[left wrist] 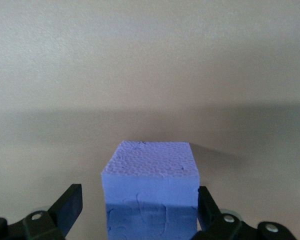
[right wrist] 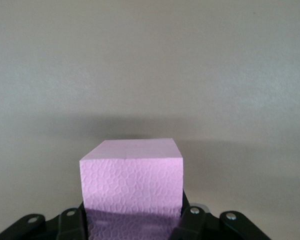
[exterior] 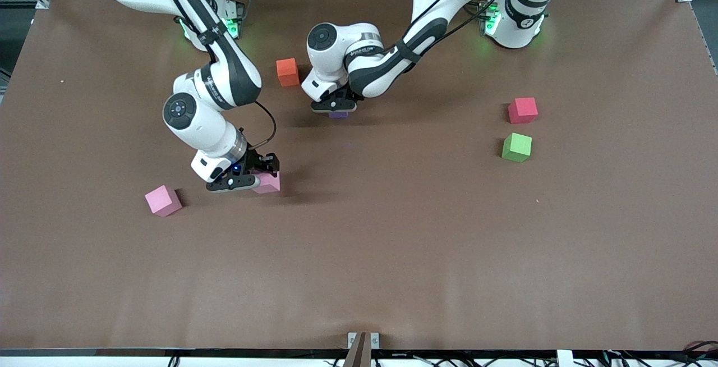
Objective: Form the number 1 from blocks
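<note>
My left gripper [exterior: 335, 108] is low over the table beside the orange block [exterior: 288, 72]. It is open around a purple block [left wrist: 149, 190], which barely shows under it from the front camera as a purple block [exterior: 338, 114]. One finger touches the block and the other stands off with a gap. My right gripper [exterior: 255, 179] is shut on a pink block [exterior: 269, 183], with both fingers [right wrist: 191, 216] flush against the pink block [right wrist: 132, 182]. My left gripper [left wrist: 138, 196] is down at table height and my right gripper [right wrist: 132, 216] is raised above the table. No light blue block is in view.
A second pink block [exterior: 163, 200] lies toward the right arm's end, beside the held one. A red block [exterior: 523, 110] and a green block [exterior: 516, 147] sit close together toward the left arm's end, the green one nearer the front camera. The brown tabletop [exterior: 359, 255] spreads wide below.
</note>
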Available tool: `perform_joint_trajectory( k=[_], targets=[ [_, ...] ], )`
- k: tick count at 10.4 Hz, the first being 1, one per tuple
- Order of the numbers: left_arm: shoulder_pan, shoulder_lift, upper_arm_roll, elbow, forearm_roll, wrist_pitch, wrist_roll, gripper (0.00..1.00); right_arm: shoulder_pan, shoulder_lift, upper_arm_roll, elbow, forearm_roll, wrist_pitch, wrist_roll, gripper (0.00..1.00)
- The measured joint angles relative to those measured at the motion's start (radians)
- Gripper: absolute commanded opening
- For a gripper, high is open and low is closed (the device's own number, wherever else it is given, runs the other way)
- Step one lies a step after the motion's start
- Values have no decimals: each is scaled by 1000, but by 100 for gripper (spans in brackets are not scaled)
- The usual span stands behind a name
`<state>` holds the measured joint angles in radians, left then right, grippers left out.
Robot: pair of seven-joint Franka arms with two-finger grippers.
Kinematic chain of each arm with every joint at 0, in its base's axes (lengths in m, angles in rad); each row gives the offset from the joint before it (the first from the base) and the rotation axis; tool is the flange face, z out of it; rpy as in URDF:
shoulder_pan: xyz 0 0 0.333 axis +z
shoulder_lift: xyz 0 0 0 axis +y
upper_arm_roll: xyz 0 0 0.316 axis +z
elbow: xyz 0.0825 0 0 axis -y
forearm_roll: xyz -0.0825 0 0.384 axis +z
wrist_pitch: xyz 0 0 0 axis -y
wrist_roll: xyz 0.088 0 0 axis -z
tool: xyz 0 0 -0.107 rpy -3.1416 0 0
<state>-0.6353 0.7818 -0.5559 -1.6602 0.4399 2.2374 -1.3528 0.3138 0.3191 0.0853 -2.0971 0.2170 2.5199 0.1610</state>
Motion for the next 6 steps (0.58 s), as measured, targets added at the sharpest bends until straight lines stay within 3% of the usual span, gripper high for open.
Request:
perform_joint_trajectory(
  k=[6],
  targets=[
    [15,-81,8,45,0,-31,-104,100,9,-4,1,-9,0,2,32,44]
  ],
)
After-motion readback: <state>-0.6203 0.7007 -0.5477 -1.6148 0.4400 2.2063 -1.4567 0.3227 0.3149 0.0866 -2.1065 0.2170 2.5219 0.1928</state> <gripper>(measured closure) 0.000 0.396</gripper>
